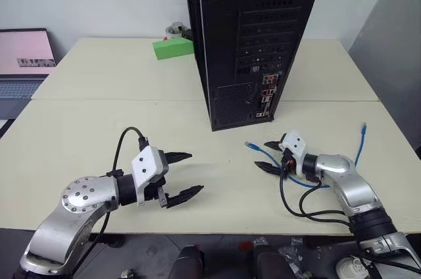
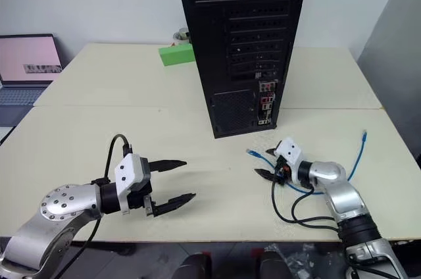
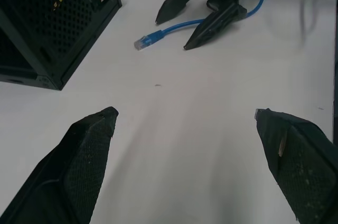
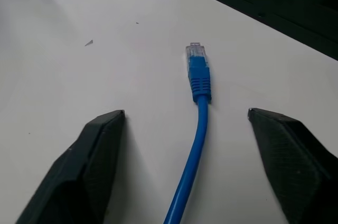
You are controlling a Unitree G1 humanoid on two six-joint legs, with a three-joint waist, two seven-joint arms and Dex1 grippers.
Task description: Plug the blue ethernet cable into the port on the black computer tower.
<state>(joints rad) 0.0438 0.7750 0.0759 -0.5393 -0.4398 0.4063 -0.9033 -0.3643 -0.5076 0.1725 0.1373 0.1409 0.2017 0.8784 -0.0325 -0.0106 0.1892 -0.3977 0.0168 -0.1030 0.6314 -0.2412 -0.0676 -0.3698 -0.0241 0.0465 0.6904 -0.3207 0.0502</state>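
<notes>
Two claws are low over the bench [image 1: 99, 134]. My right claw [image 1: 269, 156] is open, fingers on both sides of the blue ethernet cable [image 4: 196, 129], not touching it; its plug lies flat near the black computer tower [image 1: 247, 35]. My left claw [image 1: 183, 176] is open and empty, well apart.

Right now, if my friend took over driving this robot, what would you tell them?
Left gripper: open, holding nothing, hovering over the table.
Right gripper: open, straddling the blue ethernet cable just behind its plug, not gripping it.
The cable lies loose on the table in front of the black computer tower, plug pointing toward it.
Done: right gripper lined up on the cable.
Left: close on it, lift it, push the plug into the tower's port.
</notes>
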